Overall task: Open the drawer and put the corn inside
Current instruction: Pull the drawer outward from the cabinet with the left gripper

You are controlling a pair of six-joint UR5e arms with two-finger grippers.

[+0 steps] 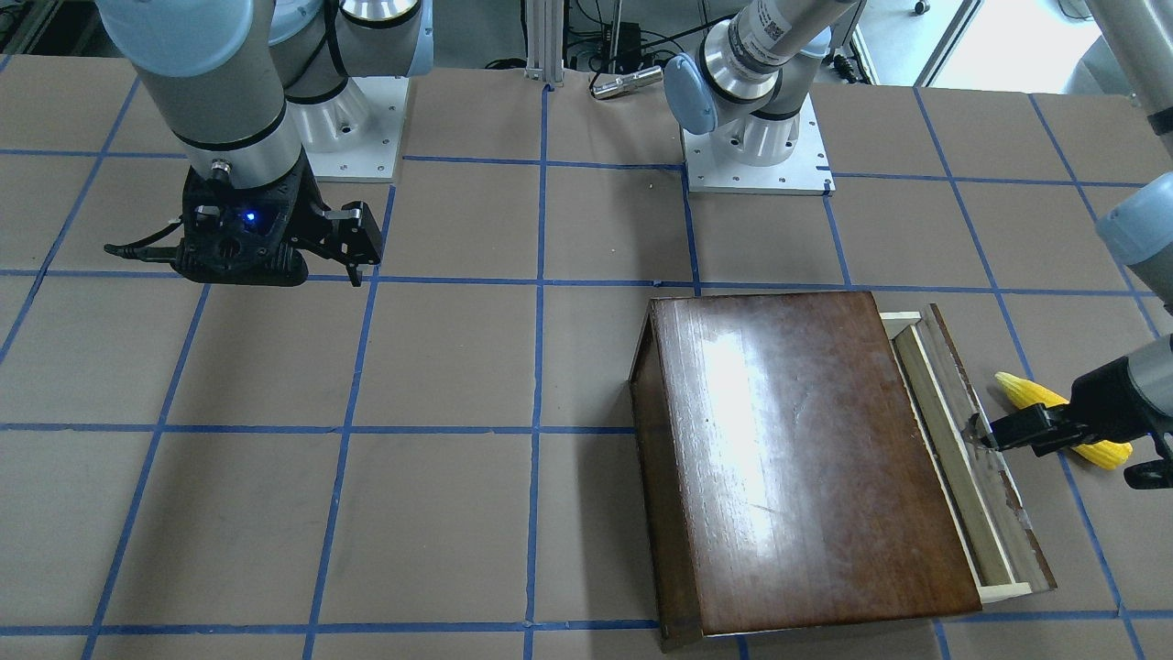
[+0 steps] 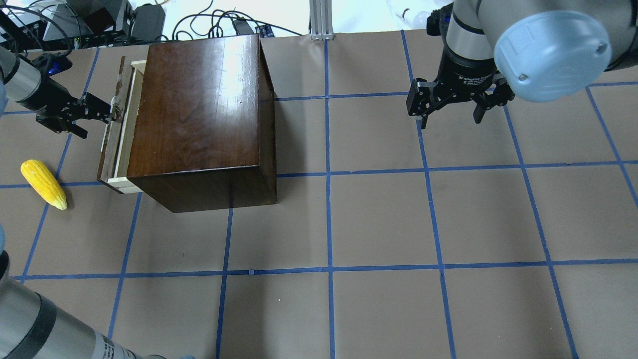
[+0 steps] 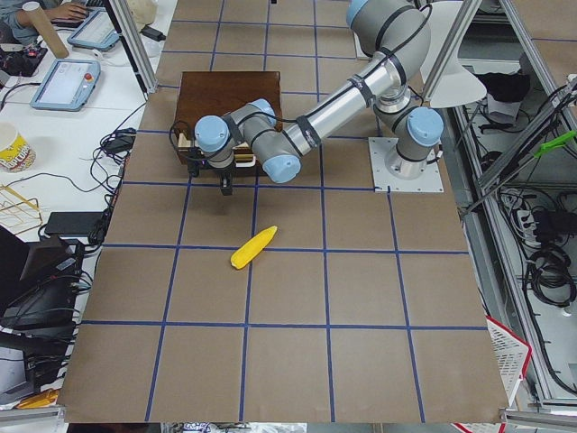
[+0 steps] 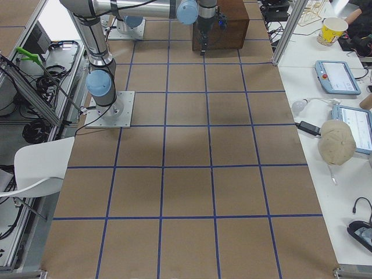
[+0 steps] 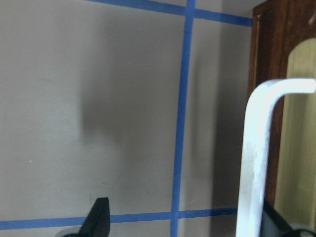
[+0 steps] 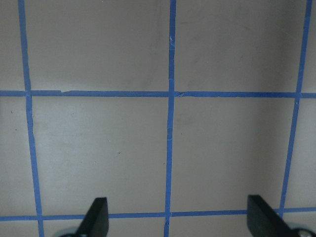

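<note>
The glossy dark-brown box (image 2: 199,109) stands at the table's left. Its drawer (image 2: 111,144) is pulled out a little and shows a narrow strip of pale wood behind the weathered front panel. My left gripper (image 2: 97,124) is open at the drawer front. The white drawer handle (image 5: 254,158) lies between its fingers, close to one finger (image 5: 274,222). The yellow corn (image 2: 44,184) lies on the table beside the drawer front, apart from the gripper. My right gripper (image 2: 451,121) is open and empty, hanging above the table far from the box.
The brown table surface (image 2: 379,219) is marked with a blue tape grid. The two arm bases (image 1: 756,165) sit at the robot's side of the table. Cables and equipment (image 2: 149,20) lie beyond the far edge behind the box.
</note>
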